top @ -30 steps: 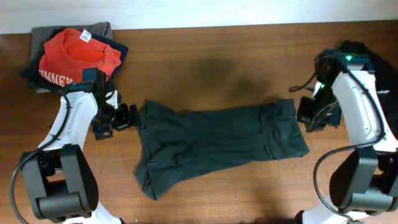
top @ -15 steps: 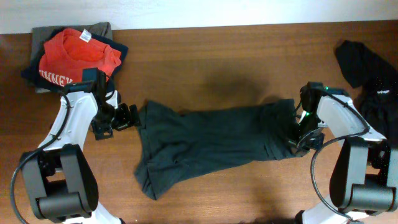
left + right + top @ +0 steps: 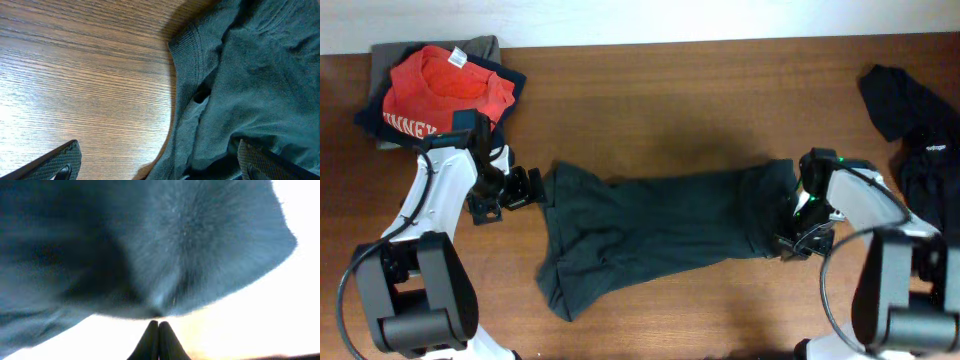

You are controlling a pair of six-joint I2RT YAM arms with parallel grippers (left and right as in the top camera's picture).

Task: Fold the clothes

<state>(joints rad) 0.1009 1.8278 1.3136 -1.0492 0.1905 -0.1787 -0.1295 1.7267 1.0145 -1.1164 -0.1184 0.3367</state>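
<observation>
Left fingers (image 3: 60, 160): stood wide apart, empty; dark charcoal fabric garment (image 3: 660, 235) lay partly between them.
Right fingers (image 3: 150, 342): pressed together, tips touching the garment.

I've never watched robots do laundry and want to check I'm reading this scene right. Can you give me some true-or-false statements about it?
1. The dark shirt lies spread on the table. True.
2. The left gripper is shut. False: its fingers stand wide apart, by the shirt's left edge.
3. An orange shirt tops a pile at the table's far left corner. True.
4. The right gripper is wide open. False: it is shut, its tips at the dark shirt's right end.
5. The black garment lies on top of the dark shirt. False: it lies apart, at the table's right edge.
</observation>
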